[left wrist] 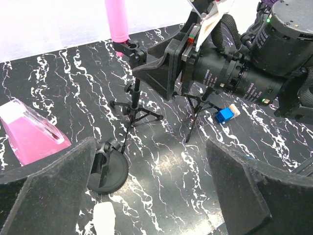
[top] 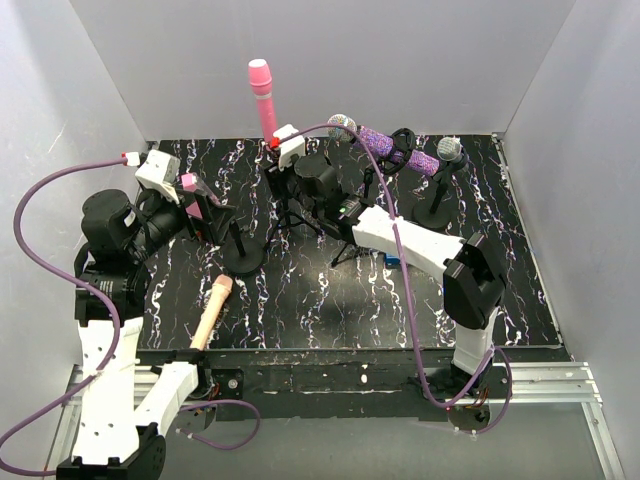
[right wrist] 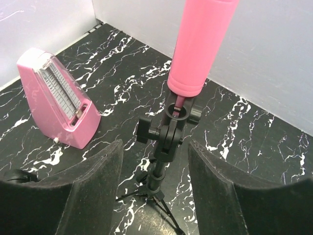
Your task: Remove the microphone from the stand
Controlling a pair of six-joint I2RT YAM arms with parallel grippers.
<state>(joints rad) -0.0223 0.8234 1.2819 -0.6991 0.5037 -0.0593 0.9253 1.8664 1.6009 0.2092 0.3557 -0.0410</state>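
Observation:
A pink microphone [top: 261, 92] stands upright in the clip of a black tripod stand [top: 287, 215] at the back of the table. In the right wrist view the microphone [right wrist: 201, 46] rises from the clip [right wrist: 172, 128]. My right gripper [right wrist: 154, 152] is open, with one finger on each side of the stand's pole just below the clip, not touching it. It shows in the top view [top: 284, 150] at the microphone's base. My left gripper [left wrist: 150, 147] is open and empty, above the table near an empty round-base stand [left wrist: 108, 169].
A peach microphone [top: 212, 310] lies near the front left. A pink metronome [right wrist: 56, 98] stands left of the tripod. A purple microphone [top: 395, 148] and a grey-headed one [top: 450, 150] sit on stands at the back right. A small blue block [left wrist: 225, 114] lies under the right arm.

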